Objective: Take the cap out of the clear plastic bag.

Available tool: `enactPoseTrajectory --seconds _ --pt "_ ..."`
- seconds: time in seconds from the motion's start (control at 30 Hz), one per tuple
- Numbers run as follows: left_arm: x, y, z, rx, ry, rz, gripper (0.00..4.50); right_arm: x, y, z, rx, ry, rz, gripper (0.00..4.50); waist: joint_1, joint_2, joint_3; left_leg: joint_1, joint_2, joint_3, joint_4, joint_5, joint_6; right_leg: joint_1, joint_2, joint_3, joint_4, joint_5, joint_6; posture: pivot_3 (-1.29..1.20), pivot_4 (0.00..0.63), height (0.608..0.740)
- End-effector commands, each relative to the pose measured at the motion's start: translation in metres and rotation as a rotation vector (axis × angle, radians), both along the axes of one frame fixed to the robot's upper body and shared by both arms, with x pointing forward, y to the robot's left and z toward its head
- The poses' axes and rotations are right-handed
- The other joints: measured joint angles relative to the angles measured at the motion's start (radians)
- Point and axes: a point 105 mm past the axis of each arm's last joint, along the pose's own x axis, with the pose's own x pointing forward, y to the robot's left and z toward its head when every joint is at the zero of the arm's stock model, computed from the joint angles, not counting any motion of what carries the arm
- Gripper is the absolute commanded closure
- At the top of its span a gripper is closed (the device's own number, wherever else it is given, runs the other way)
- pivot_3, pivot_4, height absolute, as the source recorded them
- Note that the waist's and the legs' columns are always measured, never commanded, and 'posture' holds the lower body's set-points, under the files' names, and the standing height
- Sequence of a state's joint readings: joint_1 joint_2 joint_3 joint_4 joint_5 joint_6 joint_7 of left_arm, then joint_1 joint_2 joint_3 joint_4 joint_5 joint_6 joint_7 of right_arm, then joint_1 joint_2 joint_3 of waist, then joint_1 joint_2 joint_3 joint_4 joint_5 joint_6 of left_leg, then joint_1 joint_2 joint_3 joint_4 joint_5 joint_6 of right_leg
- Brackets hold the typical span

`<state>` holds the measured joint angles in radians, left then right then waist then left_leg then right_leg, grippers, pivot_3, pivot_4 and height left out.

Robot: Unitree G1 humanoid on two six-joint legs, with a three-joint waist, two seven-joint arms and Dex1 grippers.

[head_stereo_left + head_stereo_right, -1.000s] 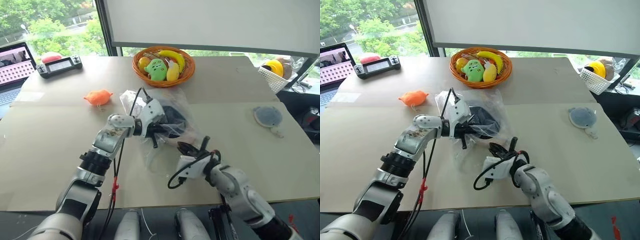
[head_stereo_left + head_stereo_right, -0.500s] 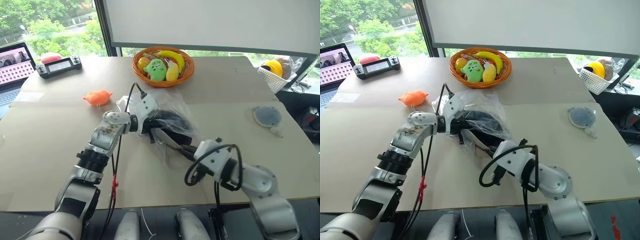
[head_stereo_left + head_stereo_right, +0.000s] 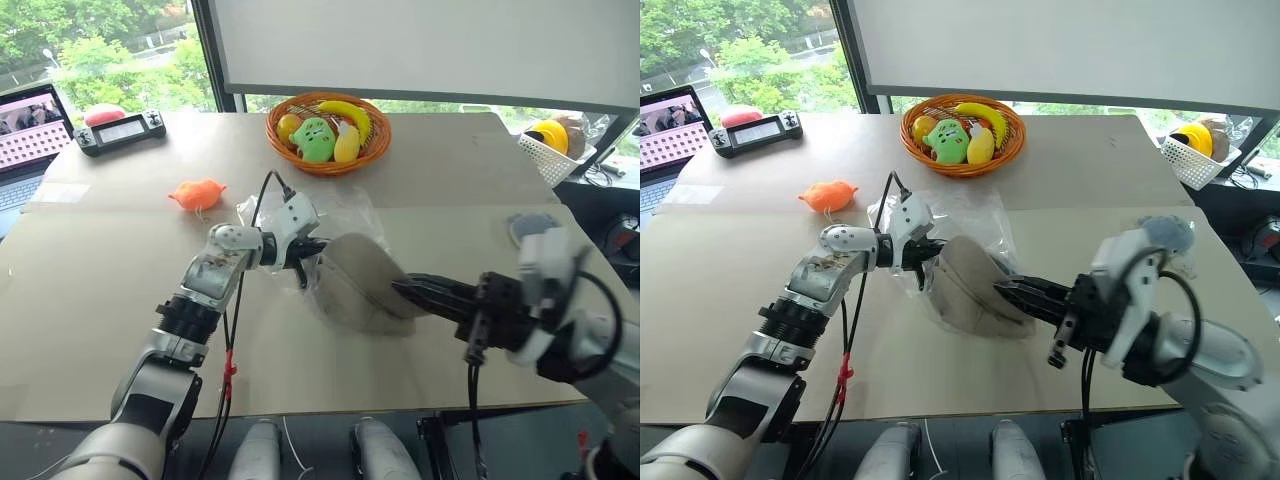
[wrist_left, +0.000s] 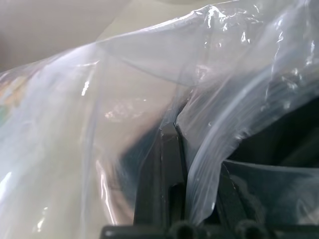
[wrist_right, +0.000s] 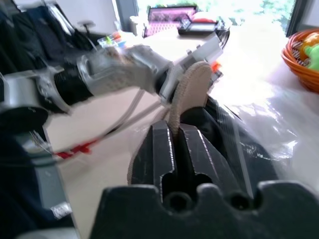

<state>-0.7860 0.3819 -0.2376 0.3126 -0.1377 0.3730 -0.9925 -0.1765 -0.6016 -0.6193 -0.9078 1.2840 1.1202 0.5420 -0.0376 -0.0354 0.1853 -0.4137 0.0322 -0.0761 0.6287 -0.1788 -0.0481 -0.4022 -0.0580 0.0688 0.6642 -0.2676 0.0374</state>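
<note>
At frame centre my right gripper point(image 3: 1002, 288) is clamped on the brim of the cap point(image 3: 965, 290), which stretches leftward to the clear plastic bag point(image 3: 970, 215) that my closed left gripper point(image 3: 925, 262) pinches; withdrawal runs rightward.

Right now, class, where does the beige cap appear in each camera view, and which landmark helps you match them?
Left eye: cap at centre, pinched by the right tool.
Right eye: cap just left of centre.
Left wrist: cannot tell behind the plastic.
Right wrist: cap above the tool.
Shared landmark: orange fruit basket.
</note>
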Motion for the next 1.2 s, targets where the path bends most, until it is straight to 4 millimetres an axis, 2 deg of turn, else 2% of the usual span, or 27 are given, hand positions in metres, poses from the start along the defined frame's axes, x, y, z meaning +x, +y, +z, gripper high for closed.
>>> enactPoseTrajectory --seconds 0.03,0.1,0.23,0.33,0.47,0.53,0.6,0.73,0.83,0.9,1.0,1.2 --pt "-0.001 -0.001 -0.001 0.015 -0.009 -0.008 4.50 -0.015 -0.011 0.044 0.275 -0.044 0.056 4.49 -0.002 0.000 0.000 0.000 0.000 0.000 0.000 0.000 0.000 0.000 0.000 0.000 0.000 0.000 0.000 0.00 0.150 0.735" --pt "-0.001 -0.001 -0.001 0.014 -0.012 -0.008 4.50 -0.016 -0.022 0.060 0.393 -0.038 0.055 4.49 -0.003 0.000 0.000 0.000 0.000 0.000 0.000 0.000 0.000 0.000 0.000 0.000 0.000 0.000 0.000 0.00 0.150 0.735" --pt "-0.004 -0.001 0.001 0.003 -0.036 -0.027 4.50 -0.009 -0.071 0.097 0.708 -0.106 -0.042 4.49 -0.002 0.000 0.000 -0.001 0.000 0.000 0.000 0.000 0.000 0.000 0.000 0.000 0.000 0.000 0.000 0.00 0.150 0.735" --pt "-0.008 0.000 0.005 -0.019 -0.068 -0.047 4.50 -0.002 -0.096 0.112 0.858 -0.156 -0.125 4.49 -0.005 0.000 0.000 0.000 0.000 0.000 0.000 0.000 0.000 0.000 0.000 0.001 0.000 0.000 0.000 0.00 0.150 0.735" --pt "-0.016 0.009 0.006 -0.013 -0.182 -0.086 4.50 0.006 -0.121 0.125 1.026 -0.184 -0.208 4.49 -0.008 0.001 0.000 0.000 0.001 0.000 -0.001 0.000 0.000 0.000 0.001 0.001 0.000 0.000 0.000 0.00 0.150 0.735" --pt "-0.026 0.021 0.001 0.047 -0.338 -0.145 4.50 0.027 -0.143 0.119 1.244 -0.130 -0.303 4.49 -0.011 0.001 0.000 0.000 0.001 0.001 -0.001 0.000 0.000 -0.001 0.001 0.002 0.000 0.000 0.000 0.00 0.150 0.735" --pt "-0.034 0.026 -0.004 0.087 -0.436 -0.196 4.50 0.045 -0.149 0.107 1.398 -0.063 -0.339 4.49 -0.011 0.002 -0.001 0.001 0.002 0.002 -0.002 0.000 0.000 0.000 0.001 0.002 0.000 0.001 -0.001 0.00 0.150 0.735" --pt "-0.047 0.033 -0.019 0.170 -0.569 -0.291 4.50 0.080 -0.133 0.080 1.573 0.063 -0.367 4.49 -0.006 0.007 -0.002 0.003 0.001 0.003 -0.002 0.000 0.000 -0.001 0.001 0.004 0.000 0.001 -0.001 0.00 0.150 0.735" --pt "-0.049 0.034 -0.030 0.219 -0.611 -0.318 4.50 0.095 -0.126 0.064 1.701 0.145 -0.376 4.49 -0.006 0.012 -0.001 0.002 0.001 0.003 -0.003 0.000 0.000 -0.001 0.001 0.004 0.000 0.001 -0.001 0.00 0.150 0.735" --pt "-0.047 0.034 -0.034 0.244 -0.651 -0.322 4.50 0.108 -0.109 0.045 1.752 0.256 -0.381 4.49 -0.002 0.013 -0.001 0.001 0.001 0.002 -0.003 0.000 0.000 -0.003 0.001 0.003 0.001 0.001 -0.001 0.00 0.150 0.735" --pt "-0.042 0.031 -0.037 0.257 -0.696 -0.318 4.50 0.122 -0.083 0.015 1.741 0.422 -0.416 4.49 -0.002 0.013 -0.001 0.000 0.001 0.001 -0.003 0.000 0.000 -0.003 0.001 0.002 0.000 0.001 -0.001 0.00 0.150 0.735" --pt "-0.026 0.034 -0.045 0.300 -0.725 -0.282 4.50 0.130 -0.055 -0.039 1.630 0.665 -0.507 4.49 0.000 0.014 -0.001 0.000 0.000 0.001 -0.003 0.000 0.000 -0.003 0.001 0.002 0.000 0.001 -0.001 0.00 0.150 0.735"
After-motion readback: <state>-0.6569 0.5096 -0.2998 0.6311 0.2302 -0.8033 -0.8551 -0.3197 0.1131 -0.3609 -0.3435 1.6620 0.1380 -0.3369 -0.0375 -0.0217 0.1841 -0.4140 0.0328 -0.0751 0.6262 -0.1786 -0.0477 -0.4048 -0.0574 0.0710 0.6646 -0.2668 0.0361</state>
